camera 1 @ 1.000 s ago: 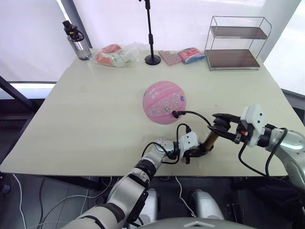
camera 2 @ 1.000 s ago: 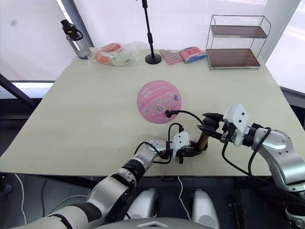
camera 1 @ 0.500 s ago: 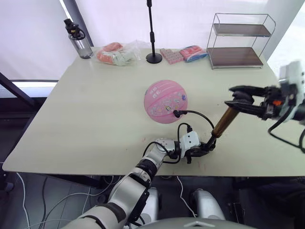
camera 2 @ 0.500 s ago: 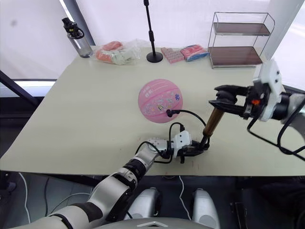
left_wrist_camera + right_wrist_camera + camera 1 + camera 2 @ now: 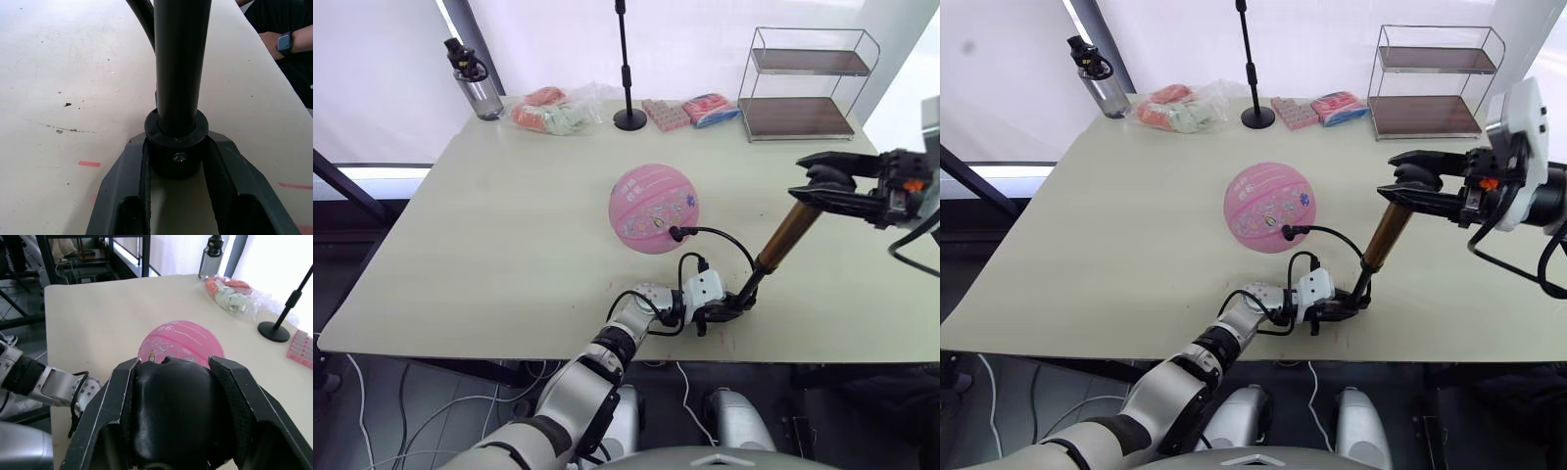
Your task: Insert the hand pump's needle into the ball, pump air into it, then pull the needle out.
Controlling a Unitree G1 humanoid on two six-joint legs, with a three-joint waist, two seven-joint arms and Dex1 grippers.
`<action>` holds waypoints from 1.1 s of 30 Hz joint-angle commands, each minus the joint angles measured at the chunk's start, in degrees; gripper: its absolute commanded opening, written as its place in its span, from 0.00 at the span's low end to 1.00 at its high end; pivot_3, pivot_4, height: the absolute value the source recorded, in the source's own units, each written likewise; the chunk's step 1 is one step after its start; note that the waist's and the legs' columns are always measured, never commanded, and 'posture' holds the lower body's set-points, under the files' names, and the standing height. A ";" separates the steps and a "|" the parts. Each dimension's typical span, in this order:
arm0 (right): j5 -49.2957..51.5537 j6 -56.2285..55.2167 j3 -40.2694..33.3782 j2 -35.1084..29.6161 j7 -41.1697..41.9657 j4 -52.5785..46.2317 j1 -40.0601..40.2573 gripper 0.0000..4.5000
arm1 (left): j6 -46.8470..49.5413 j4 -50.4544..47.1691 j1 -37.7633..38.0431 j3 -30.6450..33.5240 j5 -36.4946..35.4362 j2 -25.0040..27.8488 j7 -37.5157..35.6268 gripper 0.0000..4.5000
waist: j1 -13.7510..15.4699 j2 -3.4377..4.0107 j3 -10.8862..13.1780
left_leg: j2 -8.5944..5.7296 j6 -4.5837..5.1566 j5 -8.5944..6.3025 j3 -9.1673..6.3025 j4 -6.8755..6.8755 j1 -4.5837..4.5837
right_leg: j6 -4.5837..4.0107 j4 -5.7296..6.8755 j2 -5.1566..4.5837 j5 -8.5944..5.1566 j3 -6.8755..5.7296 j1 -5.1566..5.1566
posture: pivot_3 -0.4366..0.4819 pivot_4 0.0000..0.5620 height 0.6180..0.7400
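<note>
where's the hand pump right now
In the head views the hand pump stands tilted near the table's front edge, right of the ball. The left end effector clamps its base and the right end effector grips its handle.

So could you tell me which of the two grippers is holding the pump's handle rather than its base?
The right gripper, raised above the table, is shut on the black handle. The left gripper clamps the hand pump at its base on the table.

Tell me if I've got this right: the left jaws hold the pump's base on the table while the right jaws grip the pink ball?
Not quite. The right gripper grips the pump's handle, not the ball, as the right wrist view shows. The left gripper does hold the pump's base.
</note>
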 commanded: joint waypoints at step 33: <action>-1.61 -1.87 -0.01 -1.92 2.79 1.82 -4.69 0.41 | 2.04 4.77 1.99 -0.62 2.13 0.55 0.43 0.24 | 0.00 0.12 0.10 | -0.02 0.00 0.00 -0.03 0.00 -0.03 | -0.02 -0.01 -0.02 -0.01 -0.03 0.01 | 0.48 0.27 0.93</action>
